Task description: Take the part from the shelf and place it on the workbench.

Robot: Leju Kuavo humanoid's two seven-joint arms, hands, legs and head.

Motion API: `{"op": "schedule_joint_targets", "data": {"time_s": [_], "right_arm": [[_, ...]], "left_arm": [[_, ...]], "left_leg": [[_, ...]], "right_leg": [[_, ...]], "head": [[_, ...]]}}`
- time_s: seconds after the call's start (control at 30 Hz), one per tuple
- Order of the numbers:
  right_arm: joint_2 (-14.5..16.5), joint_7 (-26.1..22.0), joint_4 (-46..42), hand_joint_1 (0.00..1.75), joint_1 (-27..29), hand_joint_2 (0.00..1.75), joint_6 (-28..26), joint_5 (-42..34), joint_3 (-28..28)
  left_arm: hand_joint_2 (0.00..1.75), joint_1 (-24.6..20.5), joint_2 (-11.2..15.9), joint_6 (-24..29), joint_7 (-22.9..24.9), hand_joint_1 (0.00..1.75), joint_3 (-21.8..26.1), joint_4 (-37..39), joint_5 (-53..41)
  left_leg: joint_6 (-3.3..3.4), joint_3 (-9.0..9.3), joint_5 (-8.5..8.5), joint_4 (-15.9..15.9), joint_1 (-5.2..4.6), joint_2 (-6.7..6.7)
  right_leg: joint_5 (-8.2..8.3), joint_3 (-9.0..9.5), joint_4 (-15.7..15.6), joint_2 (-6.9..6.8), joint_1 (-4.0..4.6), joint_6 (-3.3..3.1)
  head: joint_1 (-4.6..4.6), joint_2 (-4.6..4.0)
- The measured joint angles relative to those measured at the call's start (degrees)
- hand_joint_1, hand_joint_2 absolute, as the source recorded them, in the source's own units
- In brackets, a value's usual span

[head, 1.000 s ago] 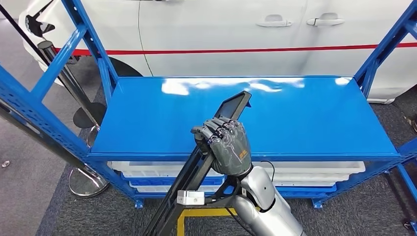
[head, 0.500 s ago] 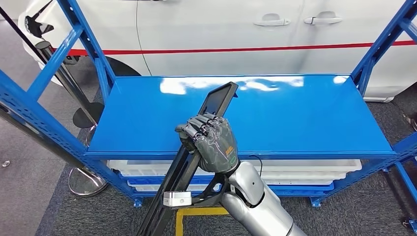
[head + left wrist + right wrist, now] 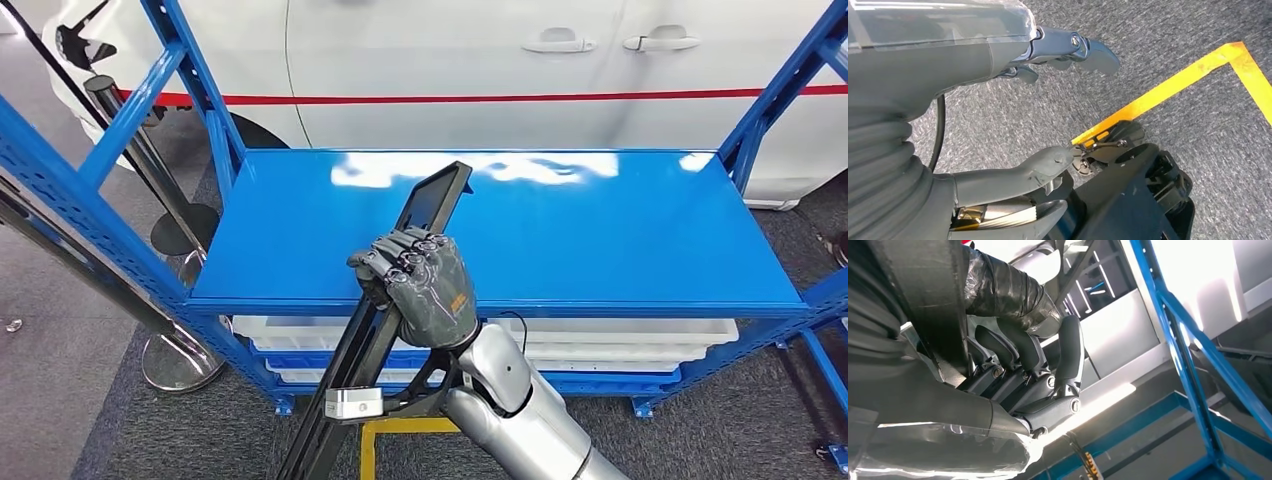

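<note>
One long black part (image 3: 400,270) is gripped by the right hand (image 3: 420,290), with the fingers (image 3: 1023,352) wrapped closely around it. The part is held tilted, its upper end above the front area of the blue shelf (image 3: 600,240) and its lower end below the shelf edge. The left hand (image 3: 998,100) is seen over grey carpet (image 3: 1158,50) beside a yellow floor line (image 3: 1168,85); nothing is held in it, and its fingers are spread apart. A white car (image 3: 450,60) is seen behind the shelf.
</note>
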Motion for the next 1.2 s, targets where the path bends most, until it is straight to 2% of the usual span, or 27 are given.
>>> {"op": "schedule_joint_targets", "data": {"time_s": [0.07, 0.13, 0.2, 0.27, 0.3, 0.33, 0.37, 0.43, 0.47, 0.5, 0.6, 0.63, 0.67, 0.7, 0.77, 0.8, 0.83, 0.87, 0.97, 1.0, 1.07, 1.13, 1.17, 1.2], "right_arm": [[0.04, -0.02, 0.17, 1.75, -0.05, 1.75, -0.07, -0.38, 0.15], [0.12, -0.03, 0.32, 1.75, -0.08, 1.75, -0.13, -0.59, 0.21], [0.28, -0.03, 0.39, 1.75, -0.17, 1.75, -0.16, -0.5, 0.23], [0.36, -0.01, 0.52, 1.75, -0.23, 1.75, -0.17, -0.39, 0.24], [0.37, -0.01, 0.6, 1.75, -0.23, 1.75, -0.17, -0.39, 0.24], [0.38, 0.0, 0.68, 1.75, -0.23, 1.75, -0.17, -0.39, 0.24], [0.41, 0.01, 0.73, 1.75, -0.24, 1.75, -0.17, -0.39, 0.24], [0.53, 0.01, 0.74, 1.75, -0.34, 1.75, -0.17, -0.36, 0.26], [0.6, 0.01, 0.74, 1.75, -0.45, 1.75, -0.16, -0.3, 0.28], [0.68, 0.01, 0.74, 1.75, -0.59, 1.75, -0.15, -0.21, 0.34], [0.84, 0.04, 0.75, 1.75, -0.92, 1.75, -0.12, 0.28, 0.51], [0.85, 0.09, 0.76, 1.75, -0.97, 1.75, -0.11, 0.44, 0.52], [0.86, 0.13, 0.78, 1.75, -1.02, 1.75, -0.11, 0.56, 0.54], [0.86, 0.2, 0.8, 1.75, -1.04, 1.75, -0.12, 0.64, 0.55], [0.85, 0.38, 0.99, 1.75, -1.01, 1.75, -0.14, 0.78, 0.58], [0.85, 0.48, 1.14, 1.75, -0.97, 1.75, -0.14, 0.89, 0.59], [0.84, 0.55, 1.31, 1.75, -0.94, 1.75, -0.15, 1.02, 0.59], [0.84, 0.58, 1.43, 1.75, -0.92, 1.75, -0.15, 1.13, 0.6], [0.89, 0.6, 1.52, 1.75, -1.02, 1.75, -0.15, 1.34, 0.63], [0.92, 0.6, 1.53, 1.75, -1.05, 1.75, -0.15, 1.38, 0.65], [0.97, 0.63, 1.58, 1.75, -1.08, 1.75, -0.16, 1.41, 0.69], [1.01, 0.75, 1.71, 1.75, -1.13, 1.75, -0.14, 1.41, 0.73], [1.1, 0.83, 1.8, 1.75, -1.15, 1.75, -0.13, 1.39, 0.75], [1.21, 0.91, 1.91, 1.75, -1.16, 1.75, -0.11, 1.36, 0.77]], "left_arm": [[1.75, 0.0, -0.04, -0.06, 0.04, 0.0, 0.07, 0.0, -0.17], [1.75, 0.01, -0.07, -0.07, 0.31, 0.0, 0.13, 0.0, -0.43], [1.75, 0.0, -0.08, -0.01, 0.65, 0.0, 0.2, 0.0, -0.72], [1.75, -0.01, -0.08, 0.02, 0.9, 0.0, 0.23, 0.0, -0.97], [1.75, -0.03, -0.08, 0.02, 0.98, 0.0, 0.25, 0.0, -1.04], [1.75, -0.06, -0.07, 0.02, 1.02, 0.0, 0.28, 0.0, -1.04], [1.75, -0.13, -0.04, 0.02, 1.03, 0.0, 0.33, -0.02, -1.03], [1.75, -0.5, 0.03, 0.01, 0.96, 0.0, 0.43, -0.14, -0.97], [1.75, -0.79, 0.05, -0.04, 0.93, 0.0, 0.48, -0.25, -0.95], [1.75, -1.08, 0.07, -0.13, 0.92, 0.0, 0.55, -0.36, -0.93], [1.75, -1.61, 0.06, -0.43, 0.92, 0.0, 0.8, -0.55, -1.01], [1.75, -1.72, 0.05, -0.5, 0.93, 0.0, 0.84, -0.56, -1.04], [1.75, -1.85, 0.04, -0.55, 0.94, 0.0, 0.86, -0.57, -1.07], [1.75, -1.98, 0.04, -0.6, 0.96, 0.0, 0.89, -0.58, -1.08], [1.75, -2.14, 0.04, -0.76, 1.04, 0.0, 0.96, -0.59, -1.16], [1.75, -2.12, 0.03, -0.87, 1.09, 0.0, 0.98, -0.59, -1.22], [1.75, -2.09, 0.03, -1.0, 1.15, 0.0, 0.99, -0.59, -1.27], [1.75, -2.05, 0.02, -1.09, 1.17, 0.0, 0.99, -0.59, -1.3], [1.75, -2.03, -0.12, -1.18, 1.21, 0.0, 0.99, -0.59, -1.34], [1.75, -2.03, -0.17, -1.18, 1.23, 0.0, 0.99, -0.59, -1.38], [1.75, -2.05, -0.23, -1.18, 1.34, 0.0, 1.01, -0.59, -1.47], [1.75, -2.04, -0.25, -1.19, 1.53, 0.0, 1.09, -0.59, -1.61], [1.75, -2.02, -0.26, -1.2, 1.63, 0.0, 1.14, -0.59, -1.73], [1.75, -2.01, -0.26, -1.23, 1.74, 0.0, 1.17, -0.59, -1.83]], "left_leg": [[-0.64, -0.24, 0.27, 0.05, 0.04, -0.01], [-1.28, -0.62, -0.62, 0.89, 0.24, 0.0], [-1.89, -2.38, -4.15, 5.42, 0.47, 0.02], [-2.35, -4.95, -8.09, 12.41, 0.7, 0.03], [-2.49, -5.54, -8.93, 14.61, 0.78, 0.03], [-2.54, -5.14, -8.72, 14.8, 0.82, 0.03], [-2.51, -3.63, -7.58, 12.84, 0.84, 0.03], [-2.21, 1.18, -4.89, 5.19, 0.81, 0.0], [-1.95, 2.97, -4.02, 2.04, 0.68, -0.04], [-1.68, 3.92, -3.66, 0.18, 0.53, -0.08], [-0.68, 3.85, -2.85, -0.63, 0.27, -0.08], [-0.27, 3.77, -2.36, -0.97, 0.33, 0.03], [0.21, 3.54, -1.8, -1.32, 0.4, 0.14], [0.6, 3.16, -1.27, -1.57, 0.46, 0.25], [1.03, 1.94, -0.47, -1.5, 0.25, 0.33], [1.05, 1.27, -0.12, -1.38, 0.17, 0.34], [1.03, 0.63, 0.22, -1.23, 0.12, 0.35], [0.99, 0.02, 0.53, -1.06, 0.09, 0.34], [0.52, -1.29, 1.29, -0.53, 0.02, 0.28], [0.22, -1.49, 1.54, -0.41, -0.01, 0.27], [-0.45, -1.69, 2.14, -0.41, 0.02, 0.28], [-1.13, -2.04, 1.96, -0.09, 0.13, 0.22], [-1.45, -2.52, 0.78, 0.94, 0.19, 0.18], [-1.76, -3.31, -1.22, 2.99, 0.3, 0.15]], "right_leg": [[0.28, -0.15, -0.4, 0.06, 0.13, -0.56], [0.85, -0.25, -0.77, -0.07, 0.04, -1.25], [1.39, -0.59, -0.99, -0.27, -0.07, -1.82], [1.84, -1.27, -0.93, -0.36, 0.04, -2.03], [2.07, -1.64, -0.87, -0.38, 0.09, -2.02], [2.28, -1.98, -0.78, -0.39, 0.1, -1.97], [2.47, -2.29, -0.68, -0.38, 0.09, -1.89], [2.83, -2.7, -0.51, -0.37, 0.09, -1.52], [3.03, -2.86, -0.45, -0.37, 0.12, -1.25], [3.25, -2.99, -0.42, -0.38, 0.15, -0.91], [3.86, -3.22, -0.51, -0.36, 0.07, 0.18], [3.44, -3.41, -0.19, -0.29, 0.02, 0.46], [2.15, -3.93, 1.01, -0.2, -0.01, 0.67], [0.06, -4.85, 3.36, -0.12, -0.03, 0.8], [-4.72, -7.23, 10.29, -0.05, -0.06, 0.92], [-6.04, -7.91, 13.06, -0.05, -0.06, 0.94], [-6.27, -7.74, 14.13, -0.05, -0.06, 0.92], [-5.54, -6.5, 13.07, -0.06, -0.06, 0.84], [-2.4, 0.72, 2.51, -0.06, 0.16, 0.19], [-1.88, 2.15, 0.13, -0.05, 0.32, -0.05], [-1.32, 2.49, -1.01, -0.02, 0.63, -0.48], [-0.6, 2.17, -1.57, -0.15, 0.39, -1.17], [-0.09, 1.89, -1.79, -0.24, 0.25, -1.57], [0.43, 1.51, -1.98, -0.34, 0.11, -1.92]], "head": [[-0.01, 0.0], [-0.01, 0.0], [-0.01, 0.0], [-0.01, 0.0], [-0.01, 0.0], [-0.01, 0.0], [-0.02, 0.0], [-0.02, 0.0], [-0.01, 0.0], [-0.01, 0.0], [-0.01, 0.0], [0.01, 0.0], [0.01, 0.0], [0.01, 0.0], [0.01, 0.0], [0.01, 0.0], [0.0, 0.0], [0.01, 0.0], [-0.01, 0.0], [0.01, 0.0], [0.0, 0.0], [0.0, 0.0], [-0.01, 0.0], [-0.02, 0.0]]}}
